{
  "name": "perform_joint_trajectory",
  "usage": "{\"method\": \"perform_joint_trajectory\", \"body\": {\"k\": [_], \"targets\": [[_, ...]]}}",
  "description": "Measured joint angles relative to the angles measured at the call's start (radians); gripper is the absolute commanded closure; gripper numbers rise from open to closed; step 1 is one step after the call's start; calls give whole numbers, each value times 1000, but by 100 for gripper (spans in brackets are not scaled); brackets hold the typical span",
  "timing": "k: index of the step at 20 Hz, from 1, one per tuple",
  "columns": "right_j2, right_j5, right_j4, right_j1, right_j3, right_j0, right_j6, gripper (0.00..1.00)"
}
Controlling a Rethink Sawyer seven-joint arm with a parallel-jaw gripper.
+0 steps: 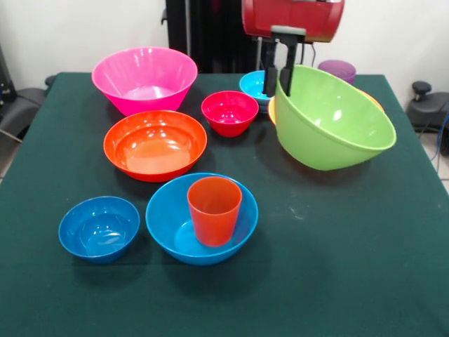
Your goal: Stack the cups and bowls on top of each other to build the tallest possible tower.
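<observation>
My gripper [278, 93] hangs at the back right, its two black fingers straddling the near-left rim of the lime green bowl [330, 123]. It is shut on that rim and holds the bowl tilted, opening up and to the right. Slivers of an orange bowl [271, 112] show behind and under it. A sky-blue bowl [175, 214] sits at the front centre with the orange-red cup [214, 209] upright inside it. The red-orange bowl [155, 144] lies behind it. The purple cup [337, 69] stands at the back right.
A large pink bowl [145, 78] is at the back left. A magenta-red bowl [229, 112] and a cyan bowl [251, 84] sit near the gripper. A small dark blue bowl [99, 228] is front left. All rest on a dark green table [351, 267].
</observation>
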Motion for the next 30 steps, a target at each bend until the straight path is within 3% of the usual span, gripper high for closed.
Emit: {"method": "perform_joint_trajectory", "body": {"k": [19,30], "targets": [[124,16,-6,16,0,-165,0,100],[188,16,-45,26,0,-233,0,100]]}}
